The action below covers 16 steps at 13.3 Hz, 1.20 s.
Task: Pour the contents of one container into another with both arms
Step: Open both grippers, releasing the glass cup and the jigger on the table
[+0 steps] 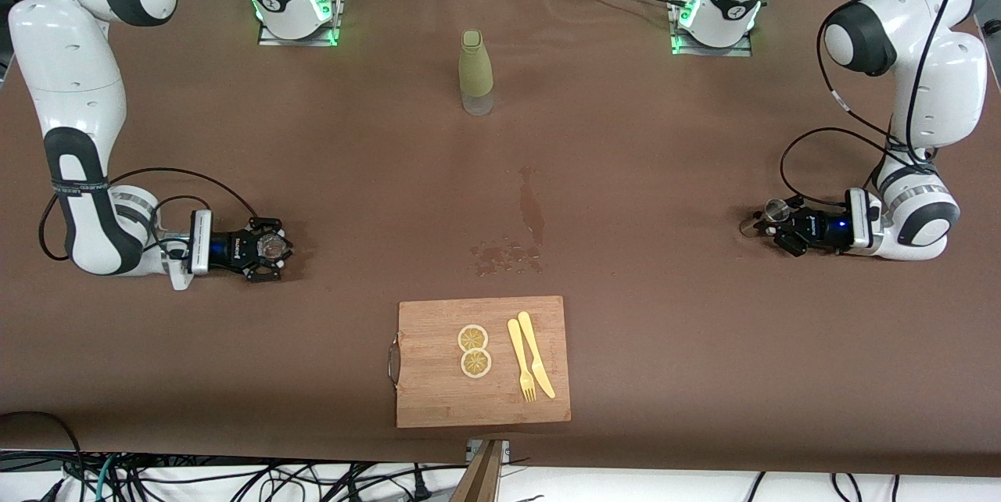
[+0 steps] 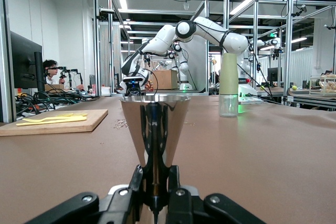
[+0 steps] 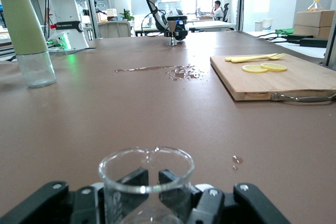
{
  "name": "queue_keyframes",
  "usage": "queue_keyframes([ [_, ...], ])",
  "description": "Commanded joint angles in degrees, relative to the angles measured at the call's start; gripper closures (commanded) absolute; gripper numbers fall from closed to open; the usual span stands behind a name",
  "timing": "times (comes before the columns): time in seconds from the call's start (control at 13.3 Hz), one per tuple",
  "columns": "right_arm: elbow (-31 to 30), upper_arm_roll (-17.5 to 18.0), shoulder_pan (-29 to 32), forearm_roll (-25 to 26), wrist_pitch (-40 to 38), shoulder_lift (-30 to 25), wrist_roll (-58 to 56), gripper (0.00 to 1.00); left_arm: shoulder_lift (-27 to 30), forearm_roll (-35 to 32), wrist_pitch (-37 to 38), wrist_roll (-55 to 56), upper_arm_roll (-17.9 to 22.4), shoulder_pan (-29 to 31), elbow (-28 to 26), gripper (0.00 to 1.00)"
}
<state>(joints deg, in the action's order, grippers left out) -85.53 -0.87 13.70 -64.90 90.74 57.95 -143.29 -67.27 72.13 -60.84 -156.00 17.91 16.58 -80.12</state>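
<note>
My left gripper (image 1: 770, 222) is low over the table at the left arm's end, shut on a small metal jigger (image 1: 776, 210). In the left wrist view the jigger's cone (image 2: 155, 121) stands upright, and the gripper (image 2: 156, 174) clamps its narrow waist. At the right arm's end, my right gripper (image 1: 274, 248) is also low and shut on a clear glass beaker (image 1: 271, 245). The right wrist view shows the beaker's rim (image 3: 142, 188) upright with the gripper (image 3: 157, 178) round its body. I cannot see liquid in either vessel.
A green-sleeved bottle (image 1: 476, 73) stands mid-table toward the bases. A wet spill (image 1: 532, 209) with droplets (image 1: 504, 256) marks the cloth nearer the front camera. Nearer still lies a wooden cutting board (image 1: 438, 392) with two lemon slices (image 1: 474, 349) and a yellow fork and knife (image 1: 530, 361).
</note>
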Motion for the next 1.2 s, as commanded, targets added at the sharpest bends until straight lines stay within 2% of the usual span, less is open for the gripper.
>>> queue_keyframes([
  [0.0, 0.28, 0.43, 0.62, -1.37, 0.4, 0.94, -1.82, 0.32, -0.14, -1.73, 0.19, -5.19, 0.19, -0.14, -0.57, 1.0],
  [0.08, 0.19, 0.43, 0.97, -1.28, 0.4, 0.94, -1.82, 0.02, -0.32, -1.81, 0.19, -5.11, 0.54, -0.14, -0.48, 0.93],
  [0.15, 0.19, 0.51, 1.15, -1.28, 0.22, 0.94, -1.82, 0.0, -0.32, -1.82, 0.1, -5.1, 0.81, -0.23, -0.39, 0.9],
  [0.23, 0.19, 0.43, 1.5, -1.11, 0.22, 0.77, -1.82, 0.0, -0.23, -1.82, -0.16, -5.1, 1.24, -0.32, -0.3, 0.75],
  [0.3, 0.19, 0.43, 1.76, -1.02, 0.05, 0.68, -1.64, 0.0, -0.23, -1.82, -0.16, -5.1, 1.51, -0.32, -0.04, 0.44],
  [0.38, 0.19, 0.25, 2.46, -0.67, -0.04, 0.5, -1.12, 0.0, -0.23, -1.82, -0.16, -4.93, 1.6, -0.32, 0.05, 0.0],
  [0.6, 0.19, -2.9, 2.91, 0.56, -2.66, -0.11, 1.33, 0.0, 0.29, -1.82, -0.95, -3.09, 3.44, -0.49, 0.22, 0.0],
  [0.75, 0.54, -5.45, 3.0, 2.4, -5.22, -1.34, 4.76, 0.0, 0.99, -2.69, -0.95, 1.46, 6.24, -0.93, 0.66, 0.0],
  [0.98, 0.63, -8.97, 2.91, 6.35, -8.38, -5.46, 14.84, 0.0, 3.1, -5.5, -3.05, 12.26, 9.84, -1.11, 4.87, 0.0],
  [1.13, 0.72, -10.03, 2.82, 9.86, -8.48, -9.15, 23.97, 0.0, 6.69, -9.44, -4.2, 24.36, 11.61, -1.81, 5.41, 0.0],
])
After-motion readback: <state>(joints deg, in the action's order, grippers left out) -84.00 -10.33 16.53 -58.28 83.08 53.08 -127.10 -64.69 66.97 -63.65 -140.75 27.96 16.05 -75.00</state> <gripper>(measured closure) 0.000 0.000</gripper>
